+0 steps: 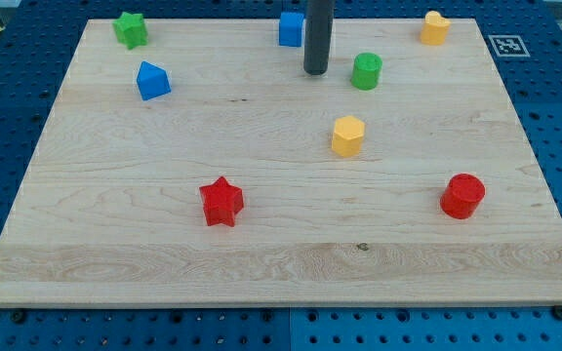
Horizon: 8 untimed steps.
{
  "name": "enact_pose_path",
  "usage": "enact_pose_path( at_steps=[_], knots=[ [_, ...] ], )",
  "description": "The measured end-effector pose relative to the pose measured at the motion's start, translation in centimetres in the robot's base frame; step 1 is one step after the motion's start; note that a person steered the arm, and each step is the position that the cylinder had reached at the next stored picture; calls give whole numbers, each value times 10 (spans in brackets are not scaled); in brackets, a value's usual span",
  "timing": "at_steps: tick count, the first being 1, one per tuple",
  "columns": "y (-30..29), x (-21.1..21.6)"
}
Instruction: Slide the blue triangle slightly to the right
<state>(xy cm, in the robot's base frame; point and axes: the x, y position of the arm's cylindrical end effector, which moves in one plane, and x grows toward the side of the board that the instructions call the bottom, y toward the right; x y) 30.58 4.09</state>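
Note:
The blue triangle (152,80) lies near the board's upper left. My tip (315,71) is at the view's top centre, far to the right of the blue triangle. It stands just right of and below a blue cube (291,28) and left of a green cylinder (366,71). The tip touches no block.
A green star (131,29) sits at the top left, a yellow heart-like block (435,27) at the top right. A yellow hexagon (348,136) lies at centre right, a red star (221,202) at lower centre, a red cylinder (462,195) at lower right. The wooden board (115,253) rests on a blue pegboard.

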Motion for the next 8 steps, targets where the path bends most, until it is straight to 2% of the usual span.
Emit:
enact_pose_path(
  at_steps=[1,2,5,6,8],
  knots=[
    [-4,18],
    [-16,56],
    [-26,77],
    [-58,85],
    [-165,101]
  ],
)
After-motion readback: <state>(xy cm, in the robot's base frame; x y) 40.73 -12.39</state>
